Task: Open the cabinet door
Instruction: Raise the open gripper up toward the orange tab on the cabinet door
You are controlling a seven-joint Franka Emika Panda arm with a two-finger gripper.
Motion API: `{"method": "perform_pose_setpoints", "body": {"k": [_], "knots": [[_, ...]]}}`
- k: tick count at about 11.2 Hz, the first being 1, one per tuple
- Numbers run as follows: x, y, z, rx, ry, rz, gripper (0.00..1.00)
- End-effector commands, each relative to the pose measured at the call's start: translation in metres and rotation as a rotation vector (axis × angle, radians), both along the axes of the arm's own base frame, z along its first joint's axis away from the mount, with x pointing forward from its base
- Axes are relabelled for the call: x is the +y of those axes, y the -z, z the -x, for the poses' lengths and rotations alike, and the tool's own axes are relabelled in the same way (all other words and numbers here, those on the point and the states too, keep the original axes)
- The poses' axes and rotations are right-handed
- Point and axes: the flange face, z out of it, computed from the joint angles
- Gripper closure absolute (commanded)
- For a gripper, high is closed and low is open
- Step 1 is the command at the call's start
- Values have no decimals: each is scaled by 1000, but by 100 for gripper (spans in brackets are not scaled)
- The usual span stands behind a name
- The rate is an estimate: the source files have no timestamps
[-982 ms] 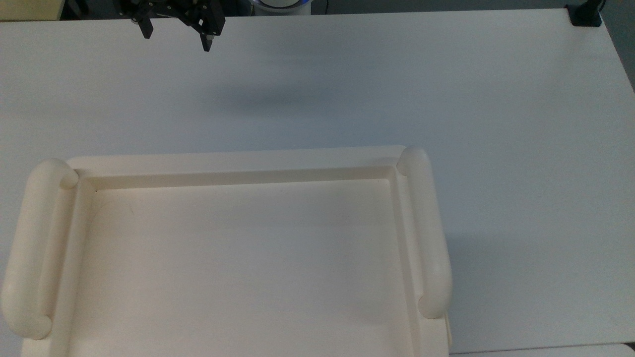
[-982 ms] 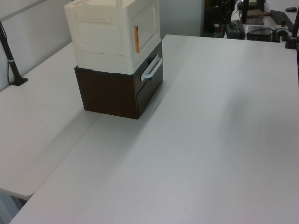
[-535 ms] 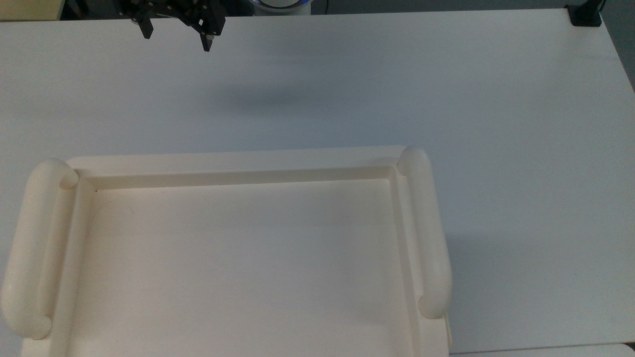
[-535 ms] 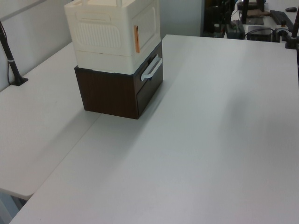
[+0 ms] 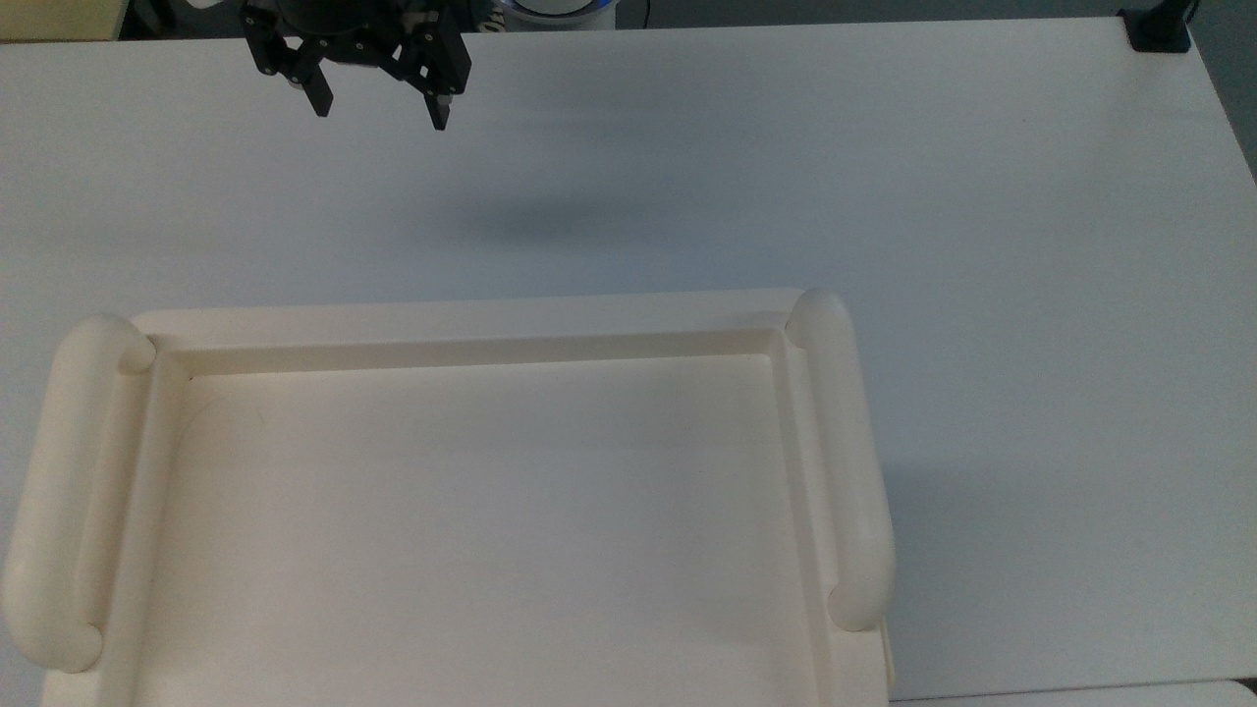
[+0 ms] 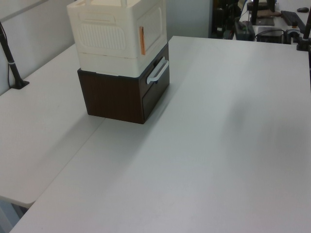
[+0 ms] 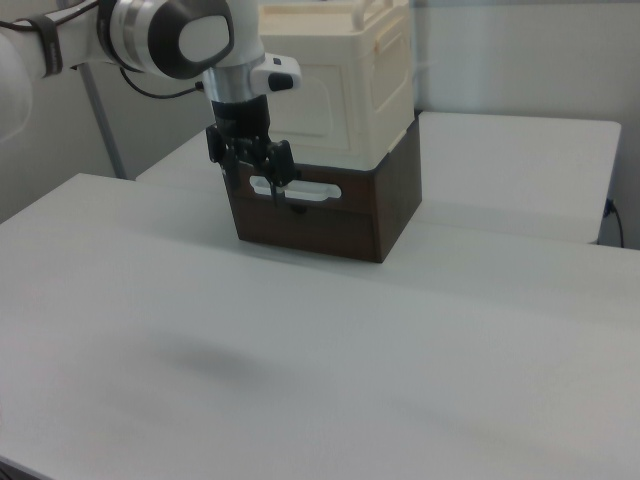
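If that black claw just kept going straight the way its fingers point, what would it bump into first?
The gripper hangs open with its fingers pointing down, so it would most likely meet the bare white table first. In the right view it overlaps the dark lower cabinet, but the top view shows it well short of the cream cabinet; depth is uncertain.

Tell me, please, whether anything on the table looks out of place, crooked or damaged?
Nothing stands out. The cream cabinet sits squarely on the dark drawer box, its door flush and shut. The pincer hangs open above the bare table, touching nothing.
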Motion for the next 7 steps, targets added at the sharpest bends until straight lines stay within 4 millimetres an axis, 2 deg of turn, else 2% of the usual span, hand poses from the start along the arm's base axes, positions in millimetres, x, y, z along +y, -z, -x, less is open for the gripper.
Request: {"method": "perform_pose_setpoints", "body": {"k": [1, 3, 5, 6, 7], "knots": [[6, 10, -15, -57, -29, -52, 0], [27, -21, -27, -224, -39, -36, 0], [72, -35, -39, -311, -109, -22, 0], [83, -43, -45, -400, -114, -22, 0], [105, -46, -49, -446, -141, -25, 0]]}}
